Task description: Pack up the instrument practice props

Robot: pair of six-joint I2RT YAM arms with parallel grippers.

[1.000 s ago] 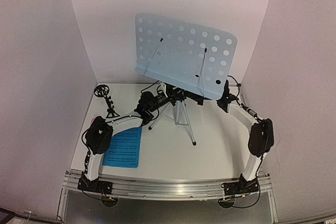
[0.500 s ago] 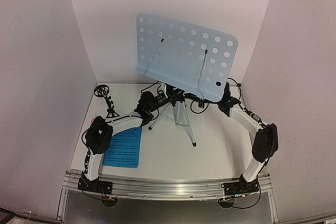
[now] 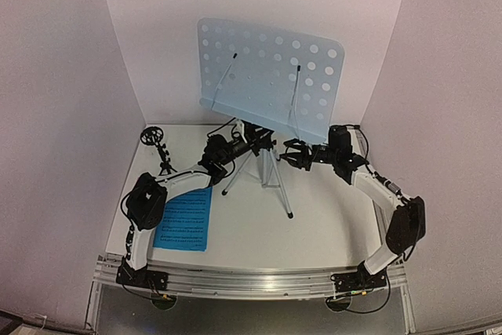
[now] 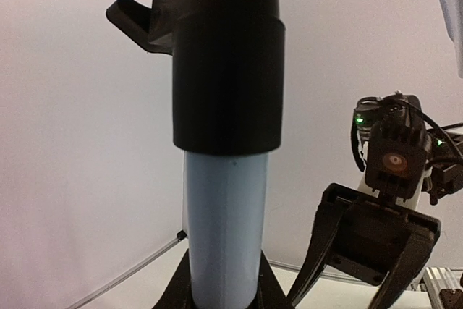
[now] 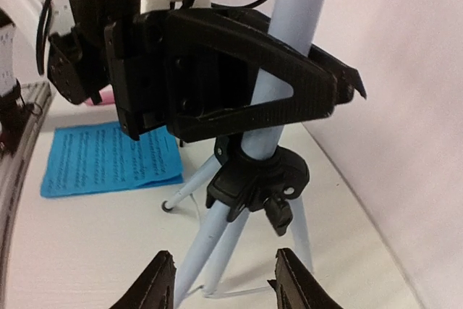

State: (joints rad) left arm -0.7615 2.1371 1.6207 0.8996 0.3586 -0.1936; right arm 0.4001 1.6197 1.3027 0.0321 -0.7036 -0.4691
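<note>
Left end effector (image 3: 251,144) clamps the stand pole (image 4: 224,222); right end effector (image 3: 290,153) hangs beside it, fingers (image 5: 155,280) parted

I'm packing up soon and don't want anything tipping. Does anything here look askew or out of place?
The pale-blue desk sits askew: in the top view its lower lip slopes down to the right instead of level. The left gripper is clamped on the stand's pole; the right gripper hangs open beside it.
</note>
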